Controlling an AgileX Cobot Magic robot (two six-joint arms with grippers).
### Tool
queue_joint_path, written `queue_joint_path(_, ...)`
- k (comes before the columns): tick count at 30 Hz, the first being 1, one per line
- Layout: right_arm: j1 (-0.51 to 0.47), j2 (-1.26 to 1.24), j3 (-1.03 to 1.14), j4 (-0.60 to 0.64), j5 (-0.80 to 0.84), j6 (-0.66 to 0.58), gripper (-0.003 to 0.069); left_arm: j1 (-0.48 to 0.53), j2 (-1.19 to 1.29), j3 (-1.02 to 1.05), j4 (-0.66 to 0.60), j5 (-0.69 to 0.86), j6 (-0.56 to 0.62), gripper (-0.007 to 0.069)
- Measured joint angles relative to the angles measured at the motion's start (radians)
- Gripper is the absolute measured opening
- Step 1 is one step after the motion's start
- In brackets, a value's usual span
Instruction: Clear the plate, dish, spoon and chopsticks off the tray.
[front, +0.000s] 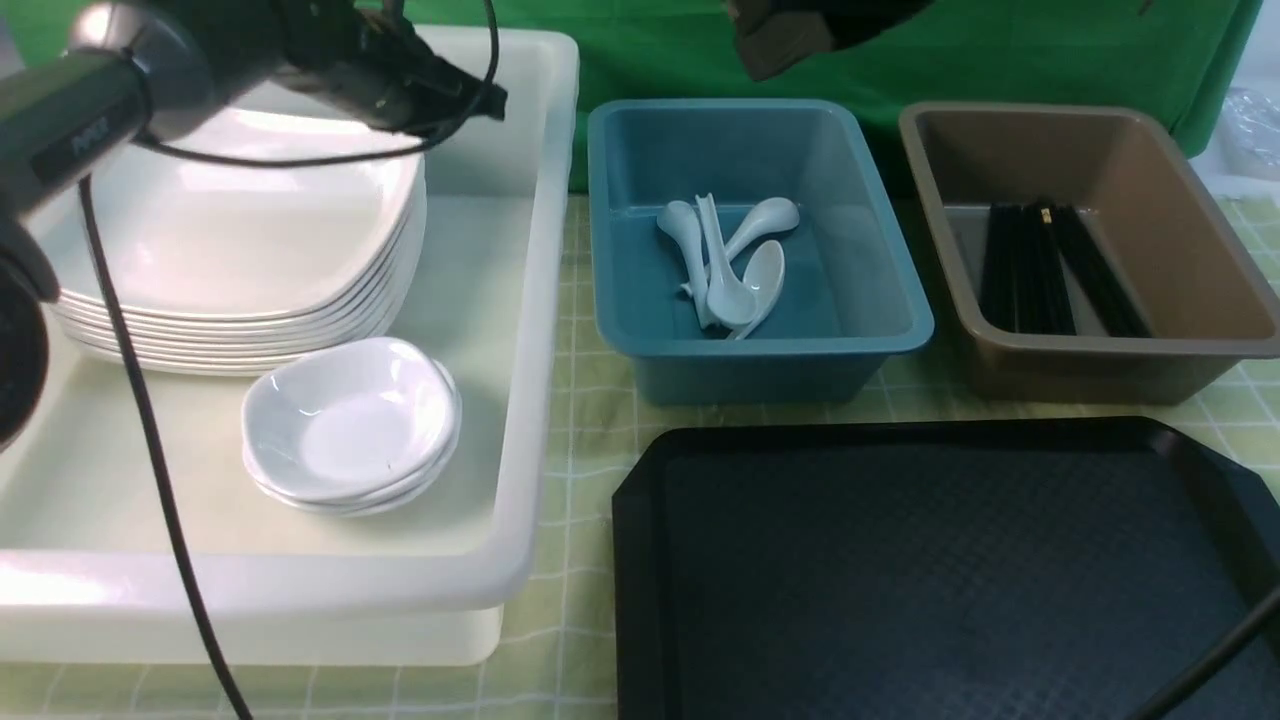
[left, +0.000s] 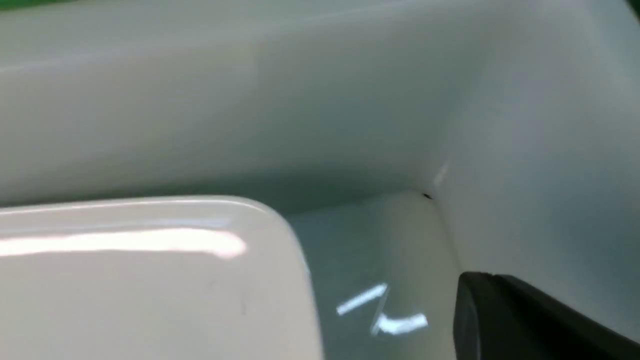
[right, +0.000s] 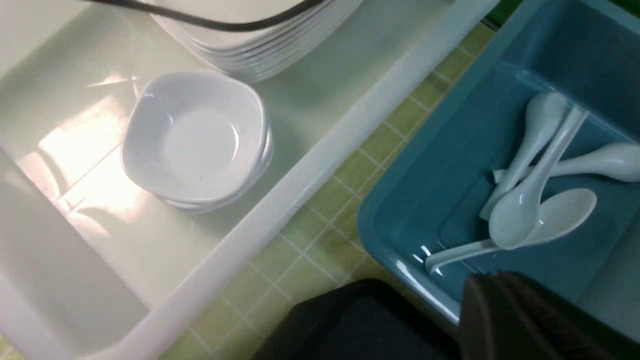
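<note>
The black tray (front: 900, 570) lies at the front right with nothing on it; its corner (right: 360, 325) shows in the right wrist view. A stack of several white plates, the top plate (front: 230, 230) (left: 140, 280) glossy, stands in the white tub (front: 530, 300). Small dishes (front: 350, 420) (right: 195, 140) are stacked in front of it. Several spoons (front: 735, 265) (right: 525, 210) lie in the teal tub (front: 900, 330). Black chopsticks (front: 1040, 265) lie in the brown tub (front: 1230, 350). My left gripper (front: 480, 100) (left: 480, 285) hangs shut and empty above the plates' far right corner. My right gripper (front: 775, 45) (right: 490, 295) is shut, high above the teal tub.
The three tubs stand in a row on a green checked cloth (front: 570, 430), the white one at the left and nearest. A green curtain (front: 1000, 60) closes the back. My left arm's cable (front: 150, 450) hangs down across the white tub.
</note>
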Motion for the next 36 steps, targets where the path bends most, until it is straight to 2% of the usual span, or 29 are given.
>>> queue_joint_path(4,0.016,0.000,0.000,0.001,0.000,-0.002,0.0029,0.000,-0.029,-0.038,-0.029,0.203,0.014,0.0003)
queue_joint_path(8,0.016,-0.001,0.000,-0.002,0.000,-0.026,0.0029,0.000,-0.060,-0.040,-0.034,0.315,0.064,0.0003)
queue_joint_path(15,0.014,-0.122,0.002,-0.187,0.000,0.011,0.0029,0.001,-0.270,-0.026,-0.025,0.400,0.096,0.0003)
queue_joint_path(22,0.013,-0.371,0.003,-0.337,0.000,0.059,0.0029,0.001,-0.623,0.225,-0.028,0.321,0.090,0.0003)
queue_joint_path(25,0.013,-0.511,0.060,-0.378,-0.019,0.083,0.0029,0.001,-0.860,0.474,-0.039,0.242,0.080,0.0003)
queue_joint_path(30,0.013,-0.763,0.349,-0.387,-0.213,0.137,0.0029,0.001,-1.193,0.928,-0.051,0.010,0.027,0.0003)
queue_joint_path(36,0.013,-1.082,0.853,-0.407,-0.600,0.235,0.0025,0.001,-1.514,1.308,-0.057,-0.148,-0.049,0.0003)
